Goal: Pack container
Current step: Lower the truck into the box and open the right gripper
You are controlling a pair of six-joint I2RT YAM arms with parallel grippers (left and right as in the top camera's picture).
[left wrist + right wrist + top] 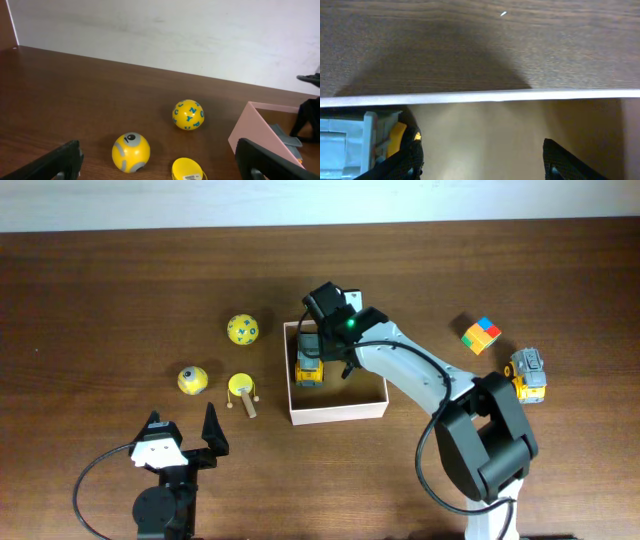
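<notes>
The container (340, 412) is a square box with white walls, standing mid-table. Inside it, at the left, lies a yellow and grey toy truck (311, 363). My right gripper (333, 352) hangs over the box's back half, just right of the truck. In the right wrist view its gripper (482, 165) is open above the tan floor, nothing between the fingers, and the truck (350, 145) sits outside the left finger. The container's far rim (520, 95) crosses that view. My left gripper (185, 438) is open near the front edge, empty.
Left of the box lie a yellow lettered ball (242, 329), a yellow ball with a grey eye (193, 380) and a yellow disc toy on a wooden stick (241, 388). At the right are a coloured cube (481, 334) and a second truck (528, 373).
</notes>
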